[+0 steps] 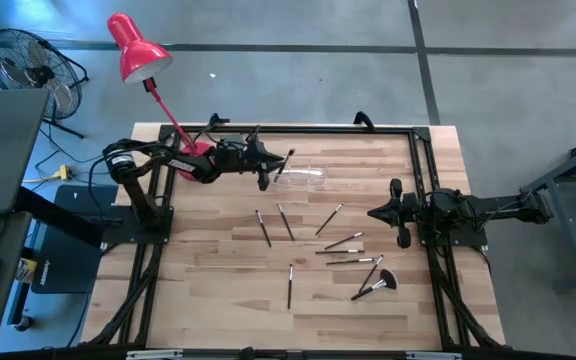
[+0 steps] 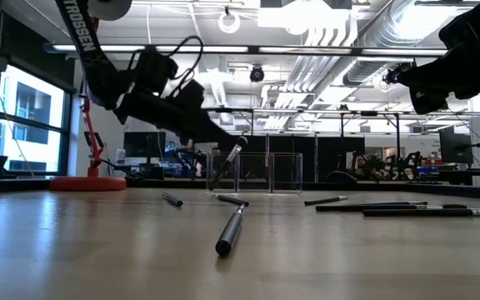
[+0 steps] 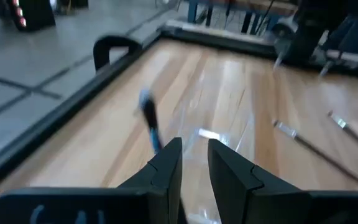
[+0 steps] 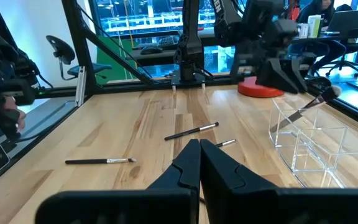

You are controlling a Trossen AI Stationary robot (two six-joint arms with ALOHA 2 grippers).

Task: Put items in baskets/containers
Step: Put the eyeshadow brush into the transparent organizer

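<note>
Pale matt wood table, clear glossy plastic holder, silvery metal-ferruled brushes.

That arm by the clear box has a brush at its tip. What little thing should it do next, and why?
Probably open a bit wider and back away to the left. The left tool hangs over the clear holder, and the brush leans tilted with its lower end inside the holder's near compartment. Its fingers stand slightly apart, so the brush looks released or nearly so. The right tool waits shut, off to the side.
</note>
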